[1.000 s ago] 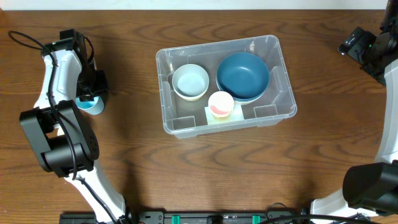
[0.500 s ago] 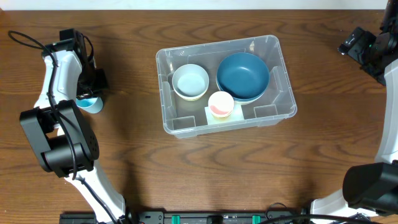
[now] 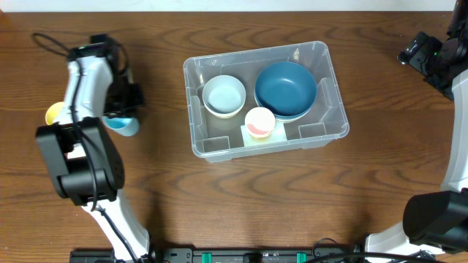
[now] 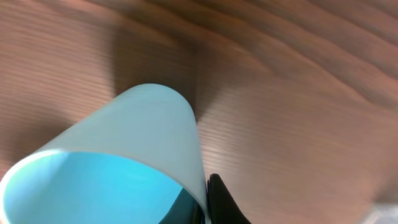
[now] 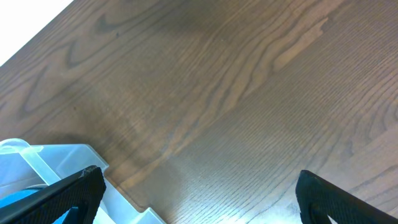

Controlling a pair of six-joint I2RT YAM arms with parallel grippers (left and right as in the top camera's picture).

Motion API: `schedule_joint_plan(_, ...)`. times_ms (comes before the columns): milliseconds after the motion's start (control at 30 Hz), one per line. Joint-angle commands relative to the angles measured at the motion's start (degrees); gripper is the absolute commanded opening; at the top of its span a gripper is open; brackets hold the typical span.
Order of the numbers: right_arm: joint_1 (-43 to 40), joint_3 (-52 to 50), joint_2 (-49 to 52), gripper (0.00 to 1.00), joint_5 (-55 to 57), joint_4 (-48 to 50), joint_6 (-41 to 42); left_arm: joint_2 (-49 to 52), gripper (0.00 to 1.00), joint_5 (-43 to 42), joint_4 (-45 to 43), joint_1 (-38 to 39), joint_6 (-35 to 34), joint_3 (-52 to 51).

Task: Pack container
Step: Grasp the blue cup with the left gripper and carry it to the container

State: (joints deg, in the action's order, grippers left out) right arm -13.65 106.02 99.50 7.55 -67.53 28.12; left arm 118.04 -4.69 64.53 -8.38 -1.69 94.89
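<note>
The clear container (image 3: 327, 86) stands at the table's middle, and its corner shows in the right wrist view (image 5: 37, 163). It holds a pale bowl (image 3: 224, 96), a dark blue bowl (image 3: 286, 89) and a small pink-and-white cup (image 3: 259, 122). My left gripper (image 3: 121, 109) is left of the container, shut on the rim of a light blue cup (image 3: 123, 126). In the left wrist view the cup (image 4: 124, 155) fills the lower left of the frame, with my finger (image 4: 208, 202) pinching its wall. My right gripper (image 3: 420, 51) is open and empty at the far right; in its own view (image 5: 199, 199) it is over bare wood.
A yellow round object (image 3: 54, 114) lies at the far left, partly behind my left arm. A bare strip of wooden table separates the blue cup from the container's left wall.
My left gripper has moved to the right, towards the container, with the blue cup in it. The yellow object has come into view at the left. The right arm has not moved.
</note>
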Motion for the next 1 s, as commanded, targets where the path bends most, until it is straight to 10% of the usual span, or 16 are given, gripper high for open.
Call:
schedule_joint_plan(0, -0.3, -0.1, 0.3, 0.99, 0.6, 0.0, 0.8, -4.2, 0.06, -2.4, 1.8, 5.4, -0.5, 0.7)
schedule_joint_plan(600, -0.3, -0.1, 0.3, 0.99, 0.6, 0.0, 0.8, -32.5, 0.06, -2.4, 1.3, 23.7, -2.9, 2.3)
schedule_joint_plan(967, -0.3, -0.1, 0.3, 0.99, 0.6, 0.0, 0.8, -29.1, 0.06, 0.4, -5.5, 47.3, 1.7, 2.3)
